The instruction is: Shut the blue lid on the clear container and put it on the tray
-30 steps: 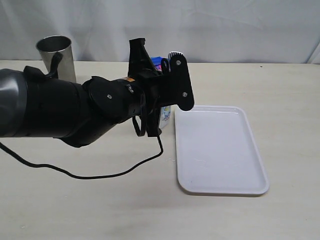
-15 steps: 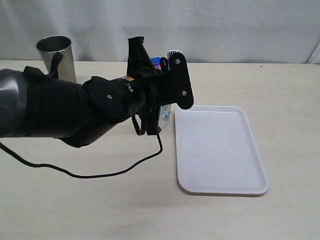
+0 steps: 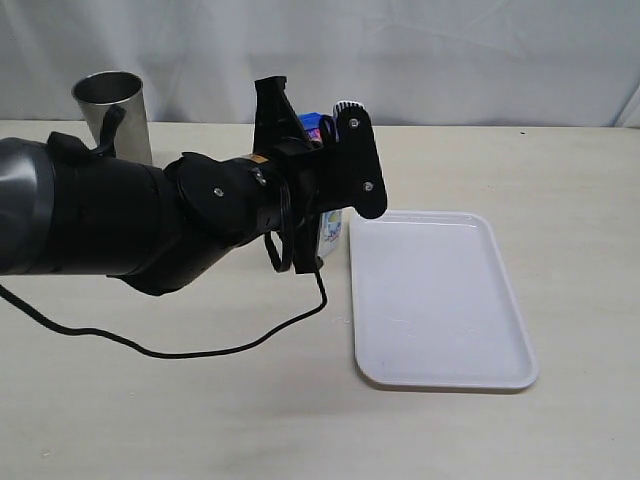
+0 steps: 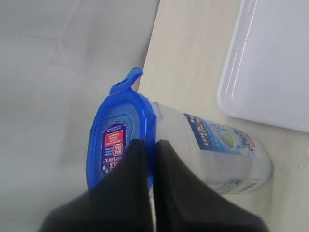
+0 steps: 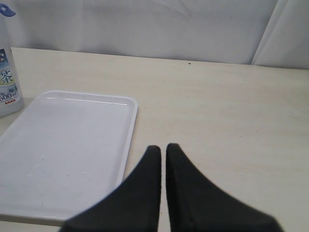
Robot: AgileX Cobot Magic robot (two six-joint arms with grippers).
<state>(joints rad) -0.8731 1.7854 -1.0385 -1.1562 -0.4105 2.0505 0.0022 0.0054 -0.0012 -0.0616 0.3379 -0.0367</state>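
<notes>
Now the left gripper (image 4: 150,143), fingers pressed together, bears on the edge of the lid (image 4: 116,145); it sits on the container (image 4: 217,145), one flap apparently unlatched. The container stands just beside the tray (image 4: 270,63), not on it, so placing is not yet done; the right gripper (image 5: 162,146), fingers together, holds nothing.

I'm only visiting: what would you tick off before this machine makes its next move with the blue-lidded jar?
1. Blue lid seated on the clear container: ok.
2. Lid flaps all snapped down: not ok, one flap sticks out.
3. Left end effector holding the container: not ok, shut, tips at the lid's edge.
4. Container on the tray: not ok, it stands on the table beside it.
5. Right end effector away from the container: ok, shut, holding nothing.
</notes>
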